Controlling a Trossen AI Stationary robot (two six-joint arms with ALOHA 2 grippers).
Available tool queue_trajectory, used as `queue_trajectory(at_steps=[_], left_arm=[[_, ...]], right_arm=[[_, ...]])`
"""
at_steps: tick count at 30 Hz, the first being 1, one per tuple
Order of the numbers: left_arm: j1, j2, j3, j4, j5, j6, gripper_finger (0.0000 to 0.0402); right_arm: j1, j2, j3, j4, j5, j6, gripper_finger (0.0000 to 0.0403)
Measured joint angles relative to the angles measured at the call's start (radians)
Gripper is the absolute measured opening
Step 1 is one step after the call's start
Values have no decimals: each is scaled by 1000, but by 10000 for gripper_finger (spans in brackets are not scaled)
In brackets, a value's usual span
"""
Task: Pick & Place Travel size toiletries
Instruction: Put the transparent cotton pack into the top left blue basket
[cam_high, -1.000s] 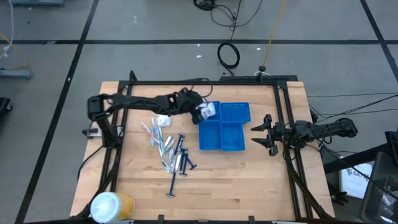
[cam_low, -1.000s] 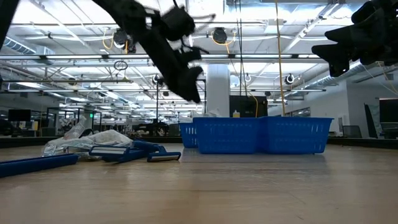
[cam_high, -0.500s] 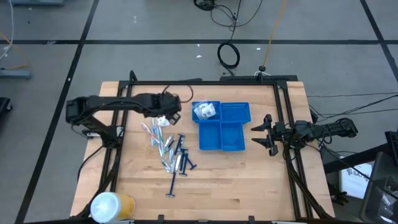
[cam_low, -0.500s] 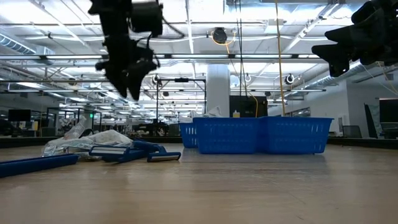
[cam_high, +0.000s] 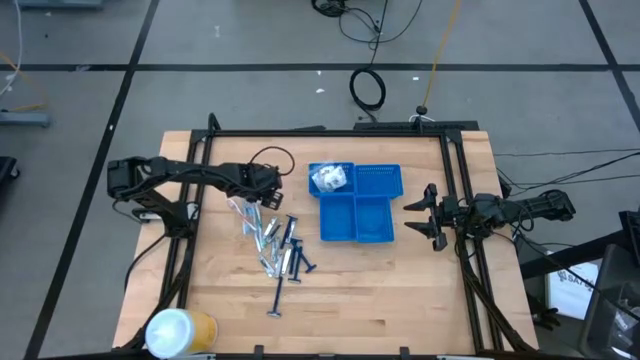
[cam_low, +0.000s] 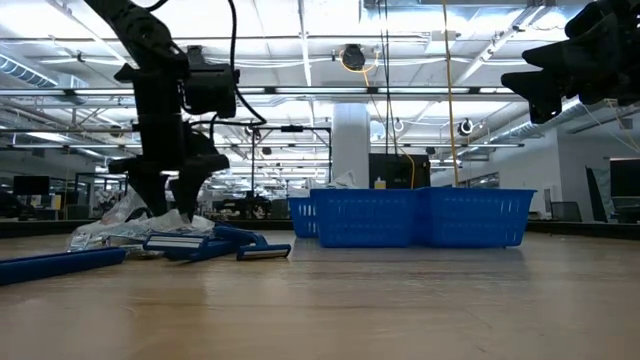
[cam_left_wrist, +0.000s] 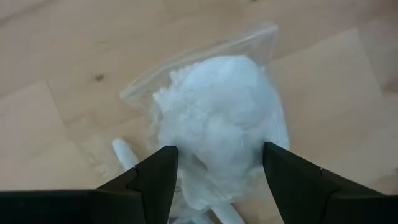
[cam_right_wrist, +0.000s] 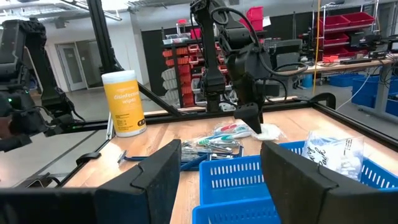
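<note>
High view: the left gripper (cam_high: 262, 187) is hanging over the toiletries pile (cam_high: 275, 245) left of the blue tray (cam_high: 360, 205); one clear packet (cam_high: 329, 178) is lying in the tray's back-left compartment. The right gripper (cam_high: 424, 214) is waiting right of the tray, fingers spread, holding nothing. Bare desk (cam_high: 400, 300) is lying in front of the tray.

Low view: the left gripper (cam_low: 168, 195) is pointing down onto the pile, left of the tray (cam_low: 415, 217).

Left wrist view: spread fingers (cam_left_wrist: 152, 180) are straddling a cotton-filled clear bag (cam_left_wrist: 211, 143), not squeezing it.

Right wrist view: a white-and-yellow canister (cam_right_wrist: 123, 102) is standing beyond the tray; its label is readable.

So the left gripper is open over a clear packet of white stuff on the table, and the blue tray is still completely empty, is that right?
Not quite. The left gripper is open over the packet, but the blue tray is not empty: the high view shows another clear packet in its far-left compartment.
</note>
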Motion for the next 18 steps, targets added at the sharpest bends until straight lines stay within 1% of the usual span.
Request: queue_trajectory(at_steps=[4, 7, 9, 11, 16, 17, 18], left_arm=[[1, 0, 0, 16, -13, 10, 228], [1, 0, 0, 30, -10, 23, 203], [1, 0, 0, 42, 2, 29, 173], [1, 0, 0, 56, 10, 29, 135], [1, 0, 0, 80, 9, 71, 23], [1, 0, 0, 85, 8, 83, 13], [1, 0, 0, 94, 8, 94, 12]], right_arm=[[0, 0, 0, 0, 0, 0, 208], [0, 0, 0, 0, 0, 0, 208], [0, 0, 0, 0, 0, 0, 208], [0, 0, 0, 0, 0, 0, 208], [0, 0, 0, 0, 0, 0, 208], [0, 0, 0, 0, 0, 0, 208], [0, 0, 0, 0, 0, 0, 208]])
